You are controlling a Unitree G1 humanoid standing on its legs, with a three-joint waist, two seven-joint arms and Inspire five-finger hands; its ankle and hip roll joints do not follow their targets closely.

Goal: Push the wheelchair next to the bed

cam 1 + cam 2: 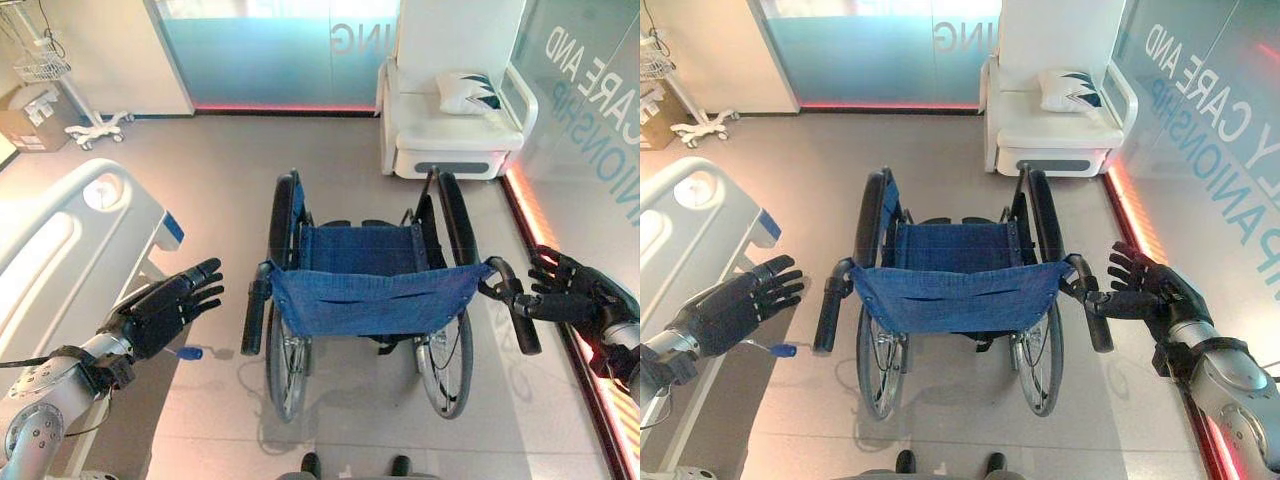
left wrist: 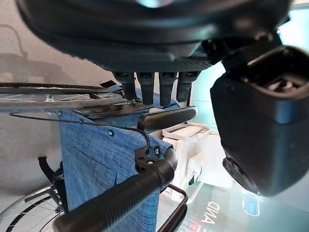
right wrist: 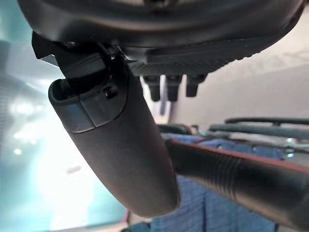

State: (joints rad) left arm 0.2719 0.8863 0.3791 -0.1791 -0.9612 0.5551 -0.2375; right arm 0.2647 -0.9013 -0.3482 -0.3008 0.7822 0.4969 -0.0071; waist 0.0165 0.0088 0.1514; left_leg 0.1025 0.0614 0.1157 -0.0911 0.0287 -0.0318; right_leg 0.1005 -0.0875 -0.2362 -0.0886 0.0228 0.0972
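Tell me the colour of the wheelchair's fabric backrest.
The wheelchair's fabric backrest is denim-like blue, best seen in the left eye view.

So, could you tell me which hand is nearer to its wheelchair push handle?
Right. The right hand has its thumb at the right push handle, fingers open. The left hand hovers open, apart from the left push handle, beside the bed.

Blue-seated black wheelchair (image 1: 365, 285); white bed (image 1: 60, 240), white armchair (image 1: 450, 120).
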